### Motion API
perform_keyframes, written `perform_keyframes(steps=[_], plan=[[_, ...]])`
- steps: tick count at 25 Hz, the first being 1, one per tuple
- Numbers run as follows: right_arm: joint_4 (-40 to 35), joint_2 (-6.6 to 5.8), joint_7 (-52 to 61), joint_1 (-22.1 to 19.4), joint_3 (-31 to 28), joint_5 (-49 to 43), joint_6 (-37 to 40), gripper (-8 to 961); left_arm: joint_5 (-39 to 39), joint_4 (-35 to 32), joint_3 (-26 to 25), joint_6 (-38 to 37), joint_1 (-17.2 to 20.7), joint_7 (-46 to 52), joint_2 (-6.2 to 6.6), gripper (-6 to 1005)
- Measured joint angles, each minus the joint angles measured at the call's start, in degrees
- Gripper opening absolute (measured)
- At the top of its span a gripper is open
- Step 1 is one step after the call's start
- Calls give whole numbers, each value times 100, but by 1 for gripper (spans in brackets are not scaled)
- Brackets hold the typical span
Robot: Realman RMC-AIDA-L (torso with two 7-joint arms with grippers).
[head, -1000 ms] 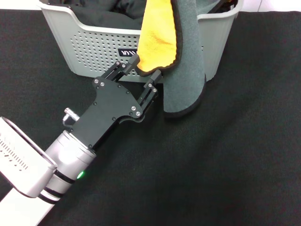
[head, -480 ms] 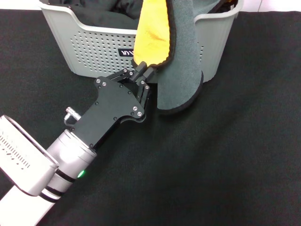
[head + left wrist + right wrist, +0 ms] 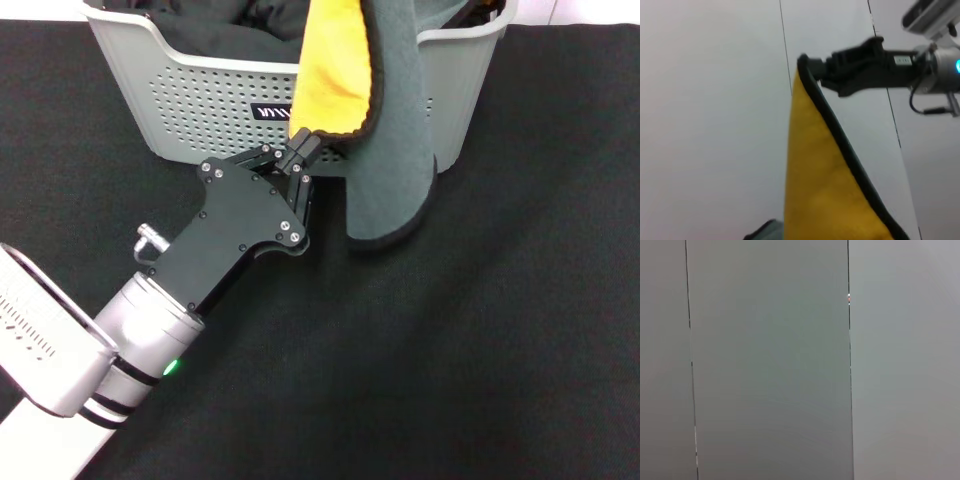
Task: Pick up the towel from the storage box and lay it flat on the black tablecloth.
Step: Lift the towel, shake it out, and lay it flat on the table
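Up front, the towel (image 3: 385, 120) hangs in the air before the storage box (image 3: 190, 95), its yellow-orange face folded against the grey-green one, black trim running round the edge. The left gripper (image 3: 300, 150) is pinched together on the lower corner of the yellow flap, just in front of the box's perforated wall and its small black logo label (image 3: 272, 112). The grey-green half drops lower, its rounded bottom edge reaching down over the black tablecloth (image 3: 480, 330); whether it touches the cloth cannot be told. The towel's upper end runs out of the head view.

From the left wrist view the right gripper (image 3: 807, 64) holds the towel's top corner, clamped on the black trim, with its arm stretching away behind it.

Dark cloths (image 3: 240, 30) lie heaped inside the box. The box stands at the far side of the tablecloth, which covers the whole work surface in view. A pale strip (image 3: 570, 12) shows beyond the cloth's far edge. Behind the towel, both wrist views show plain light panels (image 3: 770, 365) with thin dark seams
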State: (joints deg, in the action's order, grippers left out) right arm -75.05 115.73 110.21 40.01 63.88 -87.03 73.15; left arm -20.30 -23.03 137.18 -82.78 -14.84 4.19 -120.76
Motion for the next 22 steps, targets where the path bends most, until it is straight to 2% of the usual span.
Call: perform_keyframes(steps=[6, 9, 12, 15, 17, 22], plan=[[5, 0, -96, -231, 9, -3, 138, 13, -24, 20, -123, -327, -12, 622, 47, 7], [-25, -7, -132, -386, 10, -1, 294, 13, -20, 167, -347, -730, -13, 1202, 72, 2], [-133, -17, -141, -583, 7, 0, 525, 13, 69, 476, -494, -1341, -53, 1840, 151, 3], [-333, -16, -147, -828, 4, -4, 815, 14, 155, 836, -501, -2043, -166, 2507, 290, 3], [-477, -6, -156, -1016, 14, -5, 1002, 14, 238, 1110, -514, -2629, -269, 2995, 426, 4], [-974, 10, -182, -1543, 117, 27, 1401, 12, 262, 1210, -495, -3225, -304, 3523, 658, 4]])
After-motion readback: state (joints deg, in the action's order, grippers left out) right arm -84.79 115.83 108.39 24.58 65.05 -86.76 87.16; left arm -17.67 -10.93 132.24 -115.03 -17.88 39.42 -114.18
